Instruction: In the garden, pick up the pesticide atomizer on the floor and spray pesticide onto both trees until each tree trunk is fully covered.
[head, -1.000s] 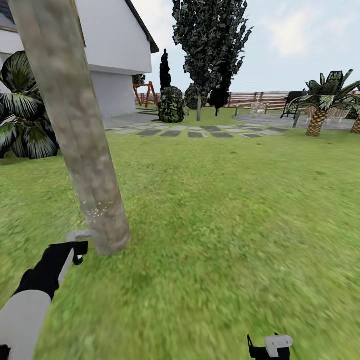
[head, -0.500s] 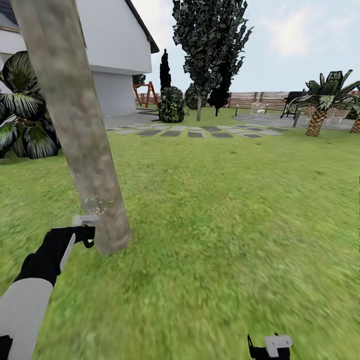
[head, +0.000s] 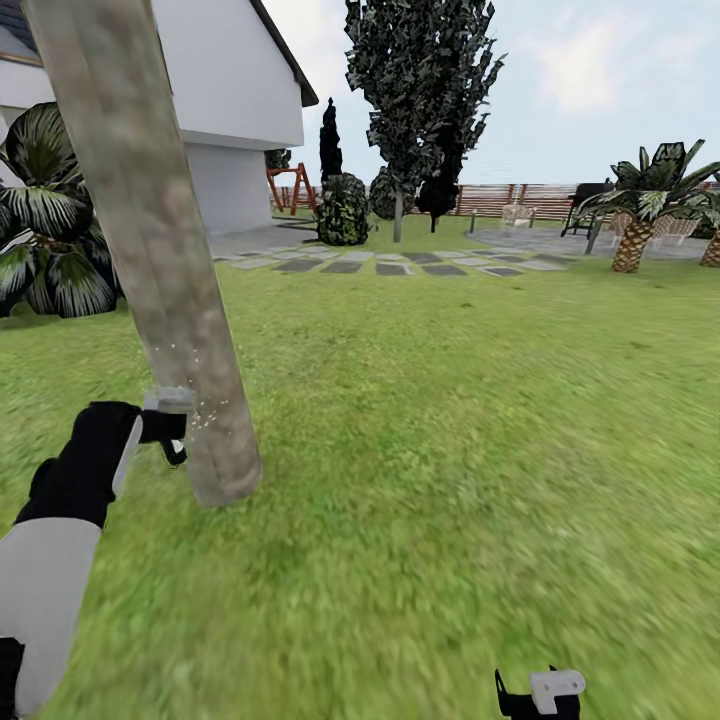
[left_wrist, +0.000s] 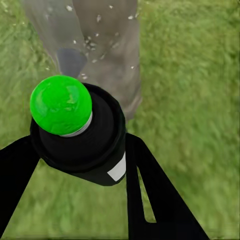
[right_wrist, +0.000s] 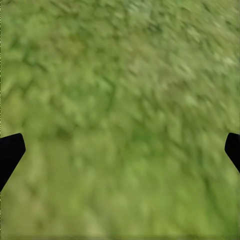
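Observation:
One tree trunk (head: 165, 290), thick and mottled grey-beige, leans across the left of the head view and meets the lawn close in front of me. My left gripper (head: 165, 428) is shut on the pesticide atomizer (head: 168, 402), held right beside the trunk's lower part. In the left wrist view the atomizer (left_wrist: 75, 130) is a black bottle with a green ball top, pointing at the trunk (left_wrist: 107, 45). Pesticide (head: 203, 416) specks hang against the bark, and the pesticide (left_wrist: 90, 42) shows there too. My right gripper (head: 540, 694) sits low over grass, open and empty, fingertips (right_wrist: 10, 152) far apart.
A white house (head: 225, 90) and a big-leaved plant (head: 45, 220) stand behind the trunk. Stepping stones (head: 380, 265), dark thin-trunked trees (head: 420, 90), a palm (head: 640, 215) and a slat fence (head: 520, 198) lie far ahead. Open lawn (head: 450, 430) spreads to the right.
My left gripper has risen along the trunk with the atomizer, and the pesticide specks now sit higher on the bark. The right arm has stayed put.

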